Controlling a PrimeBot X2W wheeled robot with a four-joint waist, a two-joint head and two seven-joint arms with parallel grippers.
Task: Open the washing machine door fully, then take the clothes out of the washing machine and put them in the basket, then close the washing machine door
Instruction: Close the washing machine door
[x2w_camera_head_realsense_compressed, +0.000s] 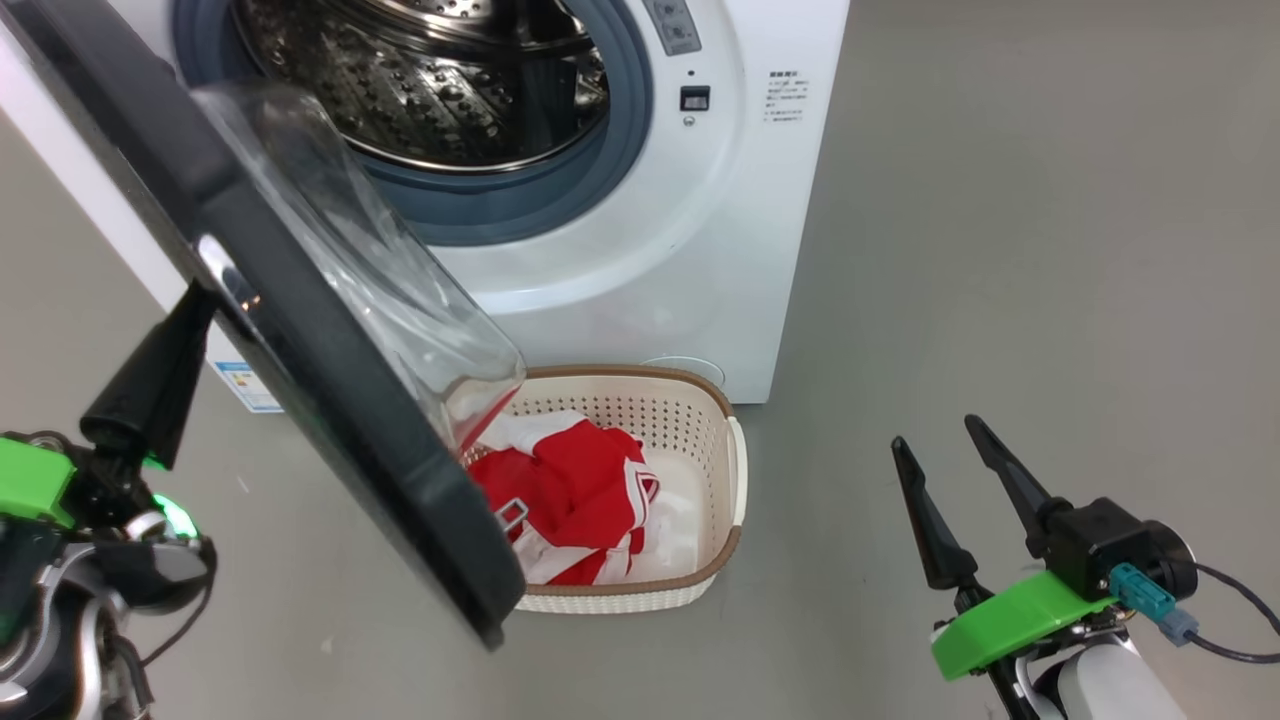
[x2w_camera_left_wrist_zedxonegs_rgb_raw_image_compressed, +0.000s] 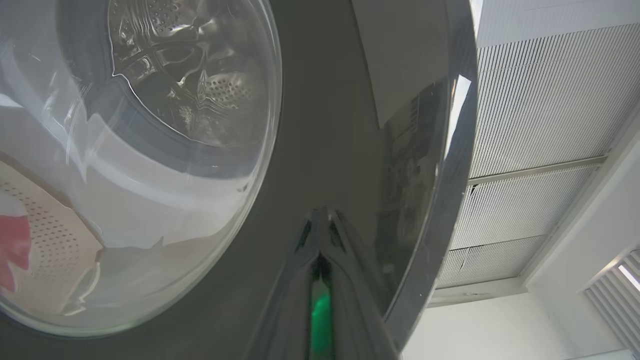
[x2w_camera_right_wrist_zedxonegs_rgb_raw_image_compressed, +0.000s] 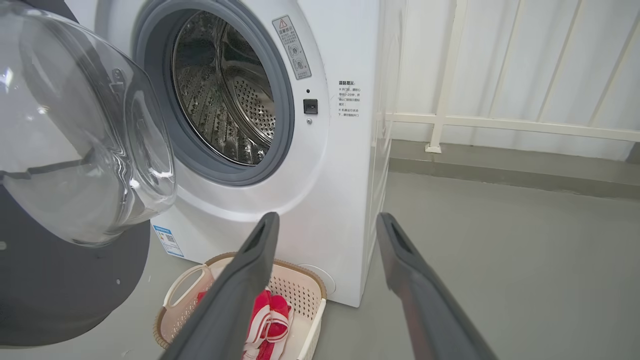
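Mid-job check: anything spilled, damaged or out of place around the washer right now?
Nothing stands out. The red garments with white trim lie inside the cream perforated plastic basket, the steel drum looks empty, and the round black-rimmed glass door hangs half open over one end of the basket, with the shut left pincer against its outer face.

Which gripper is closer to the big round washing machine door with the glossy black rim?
Left. The shut left gripper seems to touch the outer face of the round black-rimmed glass door with its tips; the open right gripper hangs well apart, over the grey floor.
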